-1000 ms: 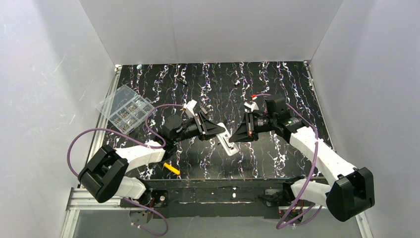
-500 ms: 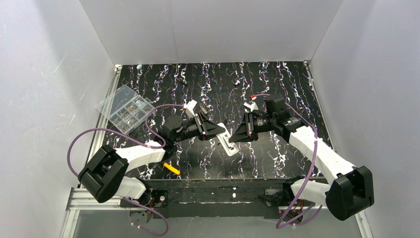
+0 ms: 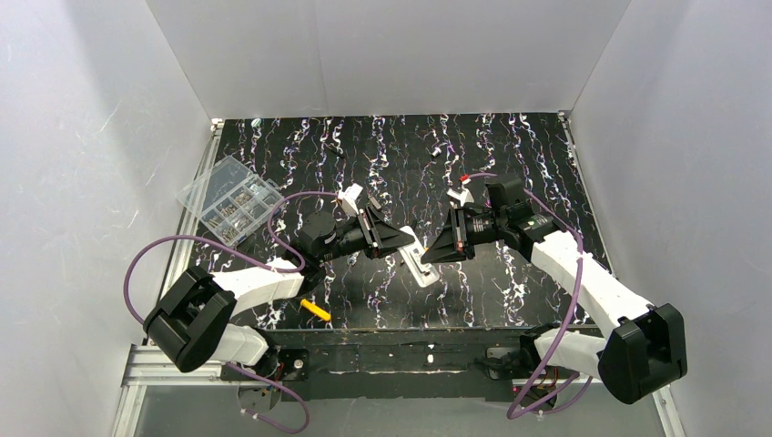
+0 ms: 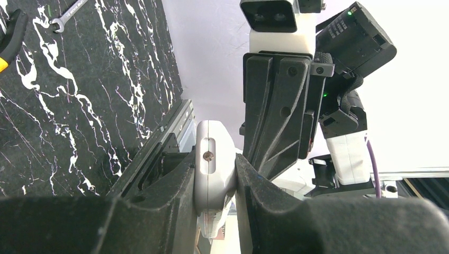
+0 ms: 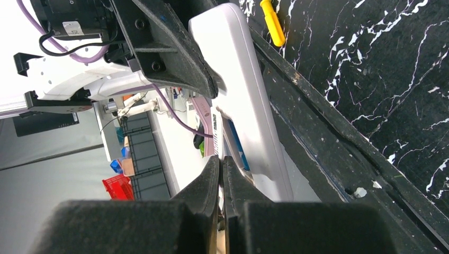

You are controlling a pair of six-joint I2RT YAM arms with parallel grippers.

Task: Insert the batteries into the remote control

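Observation:
My left gripper (image 3: 405, 239) is shut on the white remote control (image 3: 421, 263) and holds it above the mat, tilted. In the left wrist view the remote's end (image 4: 214, 159) is clamped between my fingers. My right gripper (image 3: 430, 254) is shut, with its tips against the remote's open back. In the right wrist view the closed tips (image 5: 221, 165) sit beside the battery recess, where a blue battery (image 5: 238, 143) shows inside the remote (image 5: 249, 95). Nothing shows between the right fingers. No other battery is in view.
A clear plastic compartment box (image 3: 230, 198) lies at the left edge of the black marbled mat. A yellow-handled tool (image 3: 316, 310) lies near the front edge; it also shows in the right wrist view (image 5: 272, 22). A small wrench (image 4: 66, 16) lies on the mat.
My right gripper has edged slightly down, toward the front, at the remote. My left gripper still holds the remote in the same place.

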